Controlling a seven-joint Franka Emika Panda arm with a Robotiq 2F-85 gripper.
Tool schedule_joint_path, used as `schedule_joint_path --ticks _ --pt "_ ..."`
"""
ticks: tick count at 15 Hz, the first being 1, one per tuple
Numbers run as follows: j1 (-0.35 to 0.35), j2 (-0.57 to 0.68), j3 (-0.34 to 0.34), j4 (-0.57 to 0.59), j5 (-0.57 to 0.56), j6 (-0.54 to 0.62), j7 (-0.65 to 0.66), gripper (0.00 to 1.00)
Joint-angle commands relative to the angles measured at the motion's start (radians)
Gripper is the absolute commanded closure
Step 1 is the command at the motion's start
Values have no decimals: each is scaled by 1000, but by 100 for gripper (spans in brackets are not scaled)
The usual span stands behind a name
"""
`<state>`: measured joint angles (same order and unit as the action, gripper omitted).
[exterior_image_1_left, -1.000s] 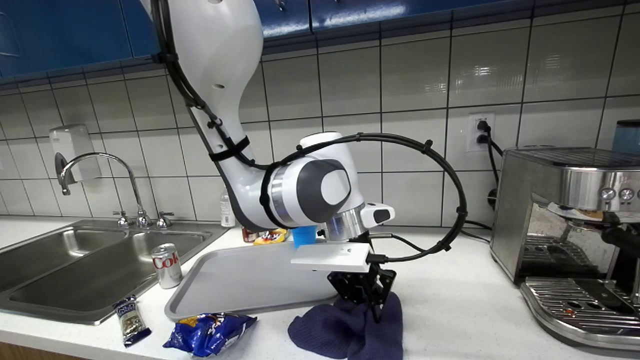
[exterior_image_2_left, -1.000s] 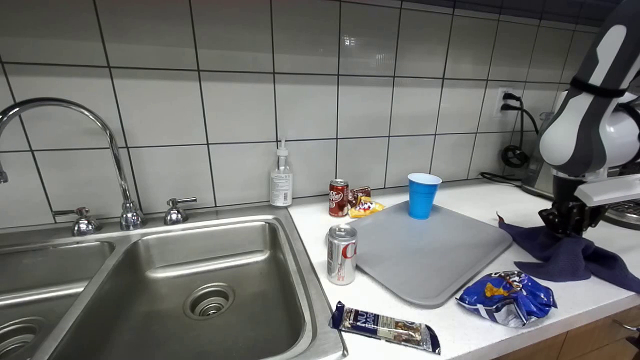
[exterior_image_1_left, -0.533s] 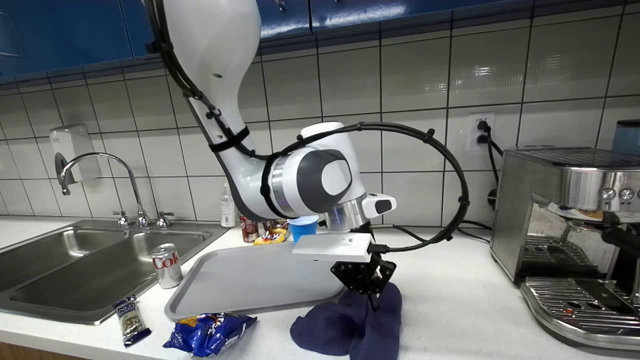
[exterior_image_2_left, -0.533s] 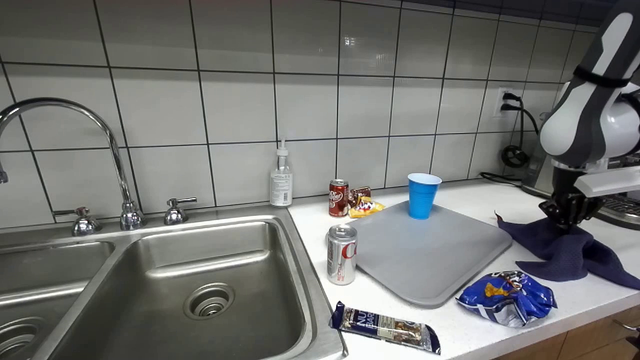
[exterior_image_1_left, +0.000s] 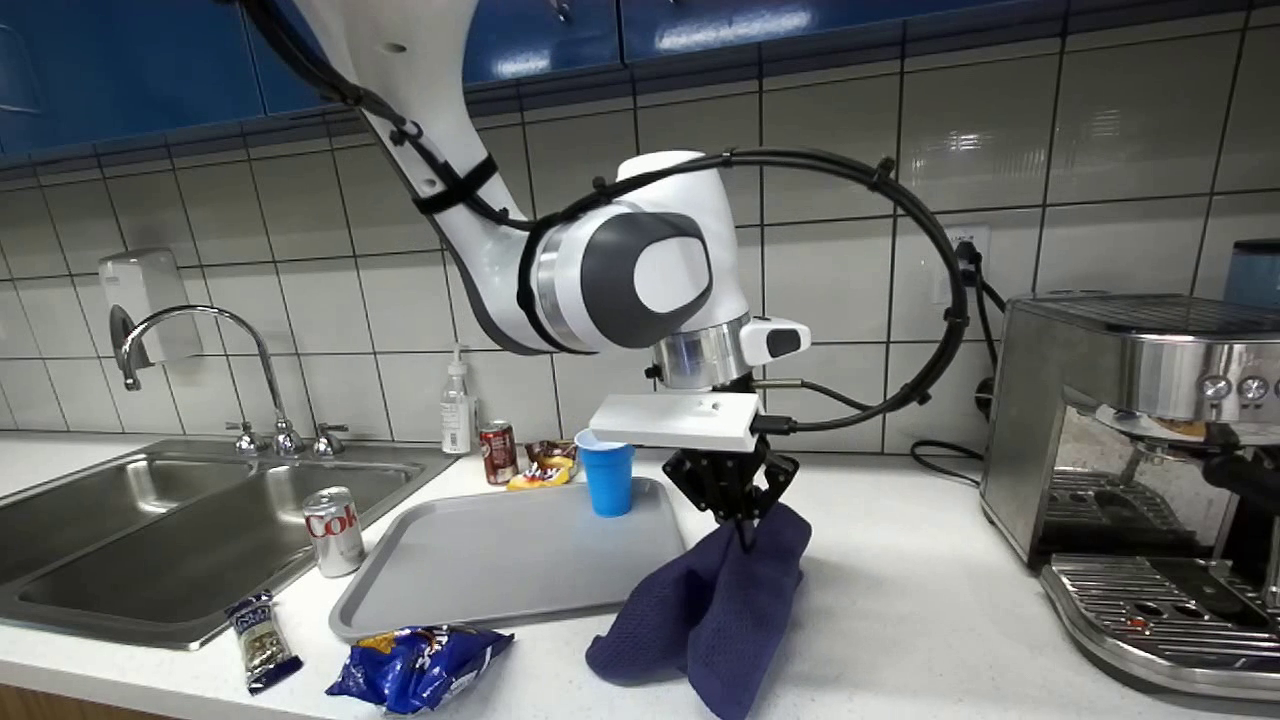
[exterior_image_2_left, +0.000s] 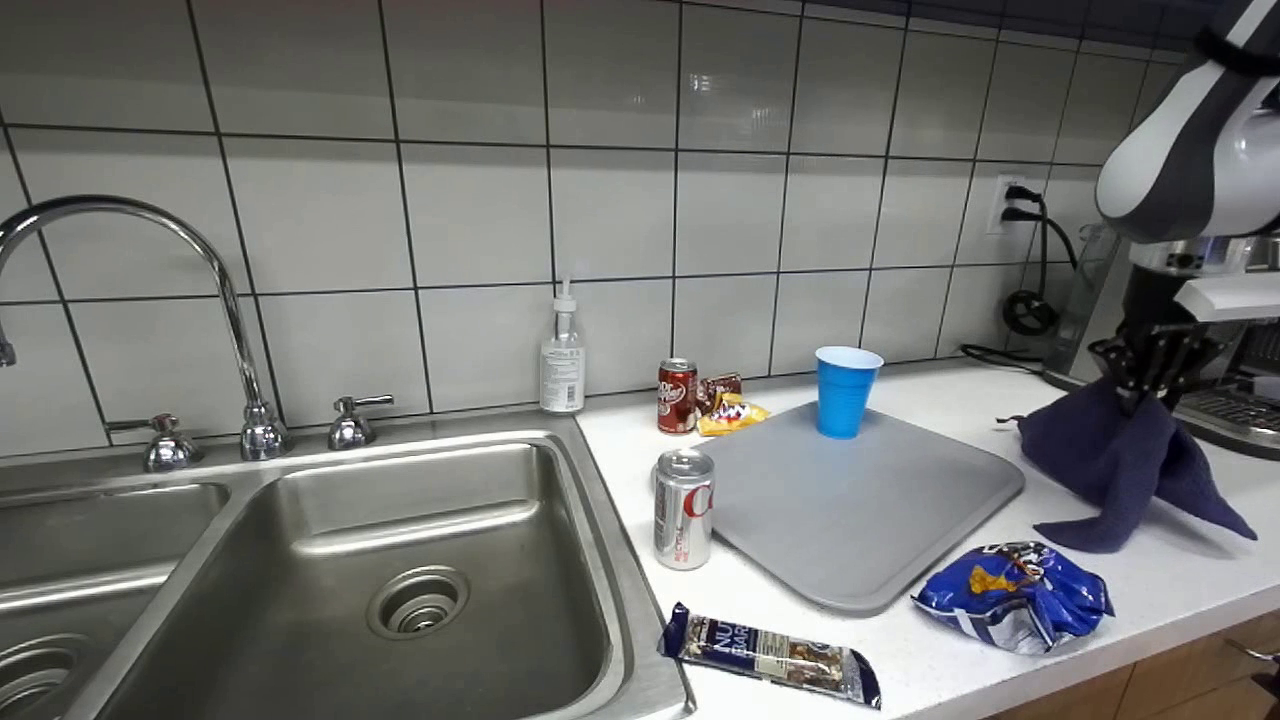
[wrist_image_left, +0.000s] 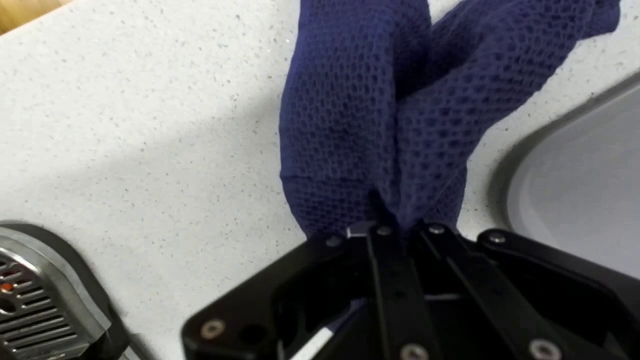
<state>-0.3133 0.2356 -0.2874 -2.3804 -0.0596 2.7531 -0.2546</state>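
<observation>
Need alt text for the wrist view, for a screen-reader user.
A black robot hand grips a bunched navy cloth, with a speckled white counter behind it. At right shows the rounded corner of a gray tray; at lower left, part of a slotted metal drip tray.

- Premises: a kitchen or kitchenette; whether home or workplace cannot be told.
- Below the gripper (exterior_image_1_left: 744, 532): a pale speckled countertop (exterior_image_1_left: 900, 590), with wooden cabinet fronts (exterior_image_2_left: 1165, 682) under its edge.
- Behind the gripper: a pale-tiled wall (exterior_image_1_left: 825, 275) with a power outlet (exterior_image_2_left: 1000, 203); blue cabinets (exterior_image_1_left: 125, 70) hang higher up.
- Well to one side of the gripper: a double steel sink (exterior_image_2_left: 290, 580) with a curved chrome faucet (exterior_image_2_left: 230, 300) and, on the wall beyond, a white dispenser (exterior_image_1_left: 155, 292).
- On the gripper's opposite side: a steel espresso machine (exterior_image_1_left: 1170, 372).
- Between gripper and sink: a gray serving tray (exterior_image_1_left: 500, 555) and a silver soda can (exterior_image_1_left: 334, 532).
</observation>
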Motion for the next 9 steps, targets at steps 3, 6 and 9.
schedule_joint_path --ticks 3,6,9 --pt "-50 -117 47 -18 122 -90 -146 99" --pt "-43 -142 41 -15 172 -121 -196 99" --pt "-37 -164 36 -10 213 -141 -235 99"
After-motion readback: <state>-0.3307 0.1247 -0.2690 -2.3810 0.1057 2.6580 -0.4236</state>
